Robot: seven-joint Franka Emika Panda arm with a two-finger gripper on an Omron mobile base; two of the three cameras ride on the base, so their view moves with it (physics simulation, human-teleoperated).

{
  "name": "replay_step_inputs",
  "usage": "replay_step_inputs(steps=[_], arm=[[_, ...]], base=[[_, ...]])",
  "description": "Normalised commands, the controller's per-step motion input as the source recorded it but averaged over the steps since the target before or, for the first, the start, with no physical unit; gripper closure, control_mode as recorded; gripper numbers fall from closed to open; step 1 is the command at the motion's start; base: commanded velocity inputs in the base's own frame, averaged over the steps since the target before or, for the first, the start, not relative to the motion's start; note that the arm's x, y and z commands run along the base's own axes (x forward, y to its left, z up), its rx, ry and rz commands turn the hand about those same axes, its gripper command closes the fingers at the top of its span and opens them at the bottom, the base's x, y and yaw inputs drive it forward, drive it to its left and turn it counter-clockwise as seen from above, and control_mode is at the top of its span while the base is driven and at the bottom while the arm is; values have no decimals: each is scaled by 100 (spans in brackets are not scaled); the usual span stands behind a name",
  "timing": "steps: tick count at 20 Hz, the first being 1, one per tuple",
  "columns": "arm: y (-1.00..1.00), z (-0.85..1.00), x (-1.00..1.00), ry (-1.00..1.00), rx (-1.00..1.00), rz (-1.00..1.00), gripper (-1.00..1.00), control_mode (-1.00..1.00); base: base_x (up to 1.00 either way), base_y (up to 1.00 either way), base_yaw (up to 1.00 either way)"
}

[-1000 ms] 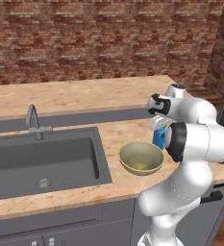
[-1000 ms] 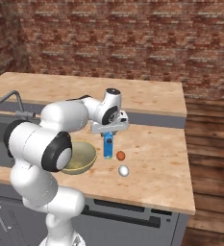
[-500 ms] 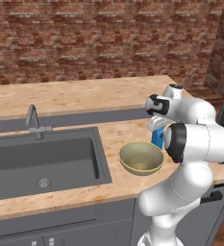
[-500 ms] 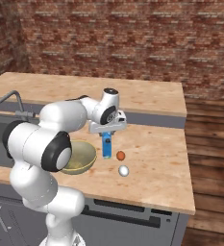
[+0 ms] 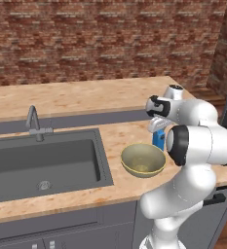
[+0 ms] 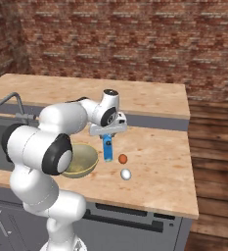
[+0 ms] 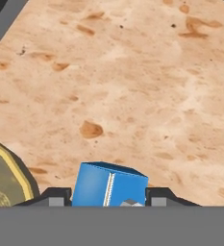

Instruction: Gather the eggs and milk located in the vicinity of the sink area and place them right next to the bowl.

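Little has shifted since a second ago: end effector (image 6: 107,134) stays clamped on the blue milk carton (image 6: 107,149), which stands on the counter (image 6: 159,166) just beside the olive bowl (image 6: 81,160). A white egg (image 6: 125,173) lies nearby.
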Motion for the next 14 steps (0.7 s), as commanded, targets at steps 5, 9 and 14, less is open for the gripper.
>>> replay_step_inputs(steps=[5,9,14], arm=[[13,0,0,0,0,0,100,-100],[12,-1,0,0,0,0,100,-100],[7,-1,-5,0,0,0,100,-100]], base=[[0,0,0],[0,0,0],[0,0,0]])
